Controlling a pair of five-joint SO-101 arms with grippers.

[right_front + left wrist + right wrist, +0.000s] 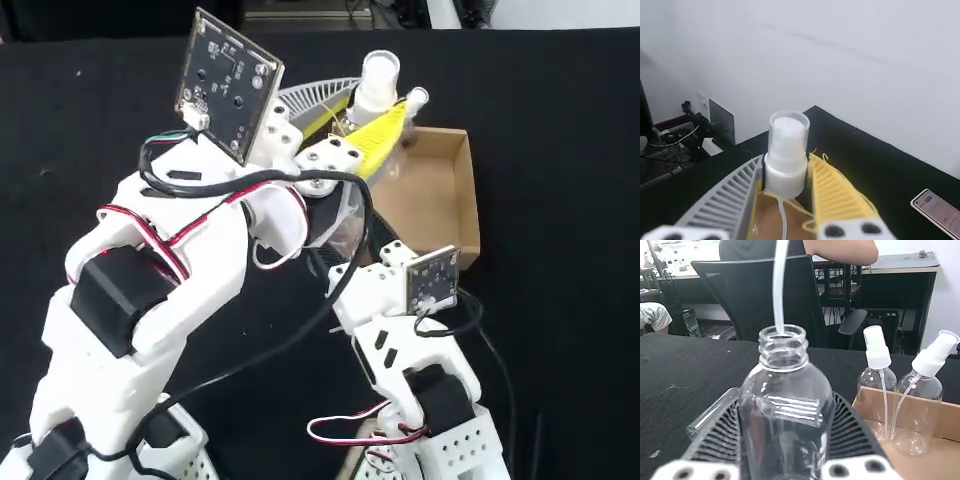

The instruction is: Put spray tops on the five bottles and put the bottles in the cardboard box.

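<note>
I had the left claw (pixel 785 161) up high, over the back part of the black table (pixel 560 100). Its grey finger and its yellow finger were squeezed on a white spray top (pixel 786 150), one on each side. The top stood straight up with its clear cap on. Its thin tube (pixel 778 290) hung down below it.

The right claw (pixel 787 400) was lower down and closer to me. Its two black fingers were clamped on a clear bottle (pixel 782 365), one on each side. The bottle stood upright and its neck was open, with no top on it. The tube came straight down from above, and its end sat just inside the mouth of the bottle. The spray top itself was well above the neck.

The cardboard box (pixel 462 190) lay on the table just beside the two claws. Two bottles stood inside it, side by side. The first one (pixel 876 390) had its white spray top on and stood straight. The second one (pixel 921 405) had its spray top on too, and that top leaned to one side.

A clear thing (pixel 707 417) lay flat on the table next to the right claw. I could not tell what it was. A phone (pixel 939 206) lay on the table farther off.
</note>
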